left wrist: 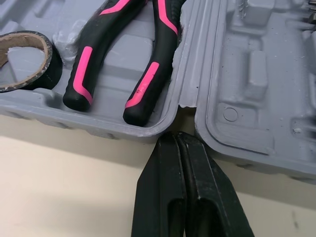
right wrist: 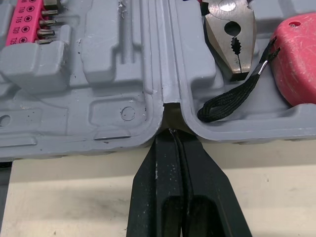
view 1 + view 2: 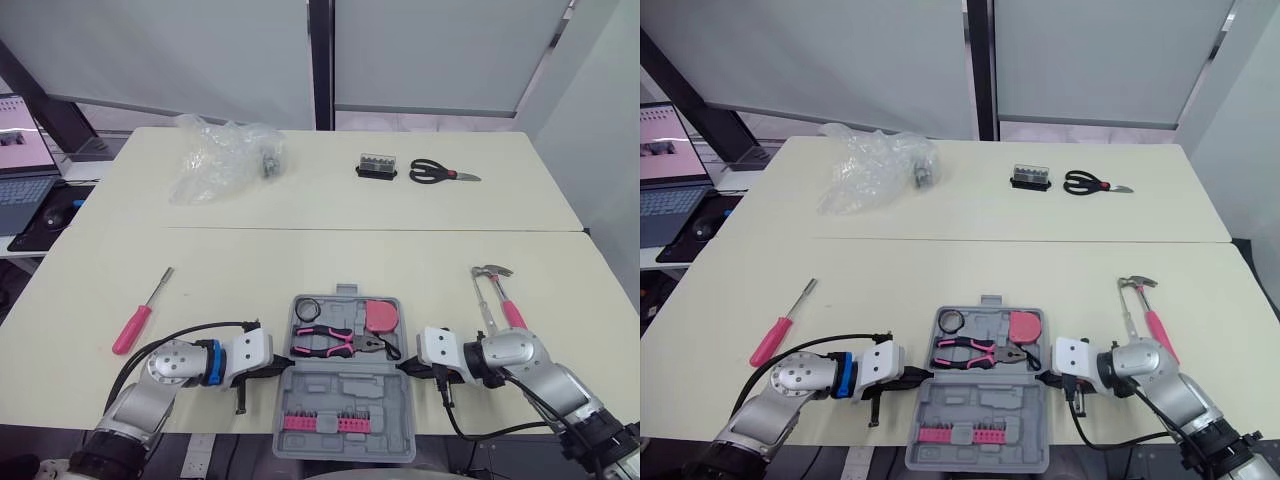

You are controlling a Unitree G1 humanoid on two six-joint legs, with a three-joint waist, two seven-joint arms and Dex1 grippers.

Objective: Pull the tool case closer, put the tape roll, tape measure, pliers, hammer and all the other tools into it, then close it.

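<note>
Open tool case point(image 3: 345, 395) at the counter's point(image 3: 300, 262) near edge. Left claw point(image 1: 177, 139) and right claw point(image 2: 172, 133), fingers together, point into its hinge notches. Hammer point(image 3: 497, 296) and screwdriver point(image 3: 138, 318) lie well apart from it.

The tool case point(image 1: 256, 74) was grey plastic, matt and lightly scuffed. The pliers point(image 1: 148, 89) had glossy black-and-pink plastic grips and a bare-metal head. The tape roll point(image 1: 47, 69) shone black over a brown cardboard core. The tape measure point(image 2: 296, 64) was smooth pink plastic, its strap point(image 2: 232, 101) woven black cloth. The left claw point(image 1: 178, 137) and the right claw point(image 2: 173, 134) were matt black plastic; the cream surface point(image 1: 59, 187) looked smooth and matt.
</note>
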